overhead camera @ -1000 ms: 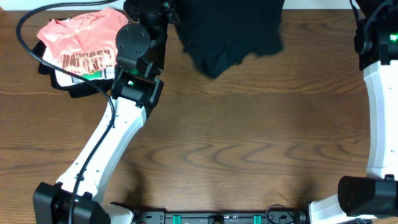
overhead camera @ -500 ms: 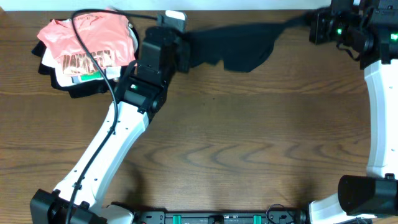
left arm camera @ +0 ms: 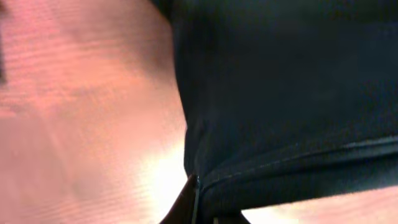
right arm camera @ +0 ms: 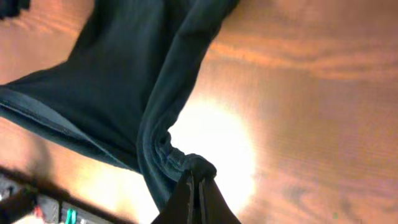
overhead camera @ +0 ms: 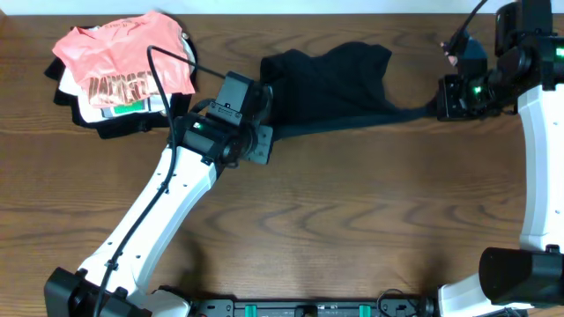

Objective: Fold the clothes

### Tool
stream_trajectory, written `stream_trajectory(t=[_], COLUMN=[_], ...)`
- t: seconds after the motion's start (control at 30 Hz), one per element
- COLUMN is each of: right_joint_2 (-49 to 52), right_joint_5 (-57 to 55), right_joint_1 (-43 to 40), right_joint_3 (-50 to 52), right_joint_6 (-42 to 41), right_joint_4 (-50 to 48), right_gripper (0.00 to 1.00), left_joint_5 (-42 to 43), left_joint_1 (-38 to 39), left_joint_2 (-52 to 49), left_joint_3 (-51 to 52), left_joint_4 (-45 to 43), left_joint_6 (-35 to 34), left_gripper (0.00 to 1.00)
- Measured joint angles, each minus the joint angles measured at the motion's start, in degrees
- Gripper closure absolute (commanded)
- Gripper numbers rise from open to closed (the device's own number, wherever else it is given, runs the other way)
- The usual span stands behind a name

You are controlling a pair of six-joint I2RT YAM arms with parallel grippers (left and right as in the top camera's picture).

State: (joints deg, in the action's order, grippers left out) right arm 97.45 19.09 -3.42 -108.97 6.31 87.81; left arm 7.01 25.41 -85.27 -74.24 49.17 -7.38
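The clothes (overhead camera: 330, 84) are found near the far edge of the table (overhead camera: 352, 220), about the middle of it. They are held at both ends. The left gripper (overhead camera: 264, 134) is closed on the left end and the right gripper (overhead camera: 439, 107) is closed on the right end.

The cloth is stretched long from left to right, along the far edge. Its near side is pulled into a tight line between the two grippers. The rest of the cloth lies on the far-edge side of that line. Most of it is bunched close to the left gripper. Toward the right gripper it gets thin, like a rope. So the next move, it is judged, depends on this tight line, and the loose part must be laid flat first.

From overhead the whole shape is seen, but the fingertips are hidden. In the left wrist view a stitched hem is seen pinched at the fingertips. In the right wrist view a small wad of cloth is seen pinched. It cannot be told if the thin part touches the table.

A pink shirt (overhead camera: 123, 53) is piled at the far left corner, well apart.
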Motion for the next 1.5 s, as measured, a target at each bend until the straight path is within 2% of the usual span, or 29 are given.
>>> stream_trajectory(t=[0.13, 0.33, 0.67, 0.9, 1.17, 1.5], right_joint_2=[0.00, 0.00, 0.00, 0.02, 0.02, 0.02], right_joint_5=[-0.72, -1.09, -1.25, -1.66, -2.23, -2.23], right_joint_1=[0.00, 0.00, 0.00, 0.00, -0.07, -0.11], right_joint_3=[1.20, 8.31, 25.86, 29.33, 29.35, 29.38], right_joint_6=[-0.02, -0.02, -1.11, -2.03, -3.58, -4.42], right_joint_4=[2.19, 2.93, -5.66, -11.28, -21.03, -30.47], right_gripper=[0.99, 0.98, 0.98, 0.98, 0.99, 0.99], left_joint_5=[2.97, 4.70, 5.09, 5.05, 4.04, -5.86], left_joint_1=[0.11, 0.15, 0.22, 2.45, 4.79, 4.70], left_joint_2=[0.00, 0.00, 0.02, -0.70, -5.79, -7.54], left_joint_3=[0.00, 0.00, 0.52, 5.49, 6.93, 7.04], left_joint_4=[5.66, 11.87, 13.53, 7.32, -5.31, -16.68], left_joint_6=[-1.92, -4.02, -5.81, -7.10, -7.67, -7.67], left_gripper=[0.94, 0.94, 0.94, 0.94, 0.94, 0.94])
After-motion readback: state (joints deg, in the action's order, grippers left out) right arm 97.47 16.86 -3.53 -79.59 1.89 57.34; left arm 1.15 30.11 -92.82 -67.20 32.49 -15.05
